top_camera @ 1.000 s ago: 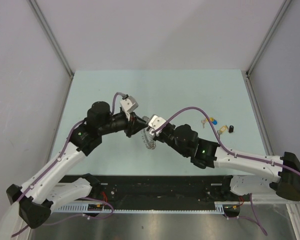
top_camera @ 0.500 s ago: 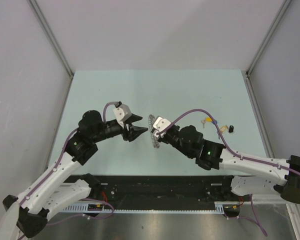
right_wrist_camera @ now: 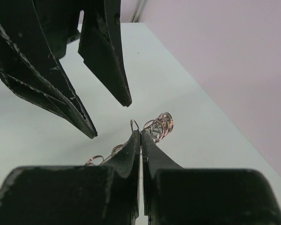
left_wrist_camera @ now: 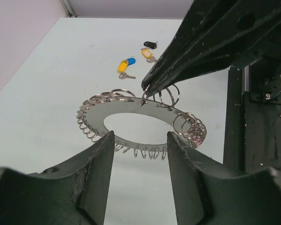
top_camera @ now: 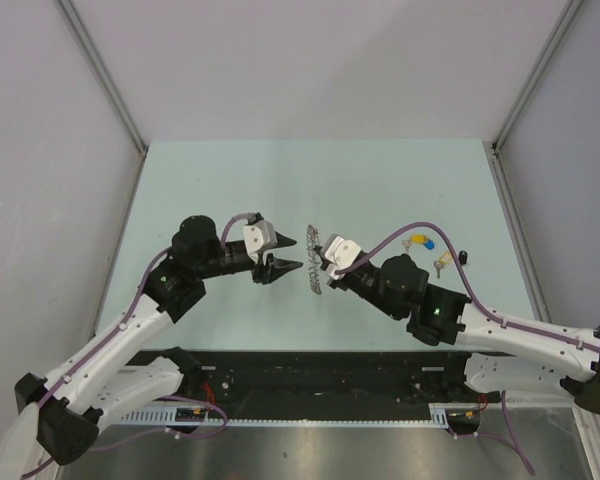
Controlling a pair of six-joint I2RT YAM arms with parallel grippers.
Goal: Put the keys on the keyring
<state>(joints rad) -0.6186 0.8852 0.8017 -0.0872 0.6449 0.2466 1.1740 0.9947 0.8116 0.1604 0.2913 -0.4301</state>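
The keyring point(top_camera: 314, 262) is a silvery flat ring edged with small wire loops, held edge-on above the table at the centre. My right gripper point(top_camera: 326, 264) is shut on its rim; the right wrist view shows the pinch point(right_wrist_camera: 140, 133) with loops point(right_wrist_camera: 162, 123) beside it. My left gripper point(top_camera: 288, 255) is open and empty, just left of the ring and apart from it. In the left wrist view the ring point(left_wrist_camera: 91, 120) hangs beyond the open jaws point(left_wrist_camera: 140, 136). The keys lie on the table at the right: yellow-and-blue point(top_camera: 421, 241), orange point(top_camera: 442, 263), black point(top_camera: 463, 257).
The pale green table point(top_camera: 230, 190) has walls at the back and both sides. A black rail point(top_camera: 310, 375) runs along the near edge by the arm bases. The keys also show far off in the left wrist view point(left_wrist_camera: 125, 64).
My left gripper has opened wider. My right gripper has carried the ring a little right and up.
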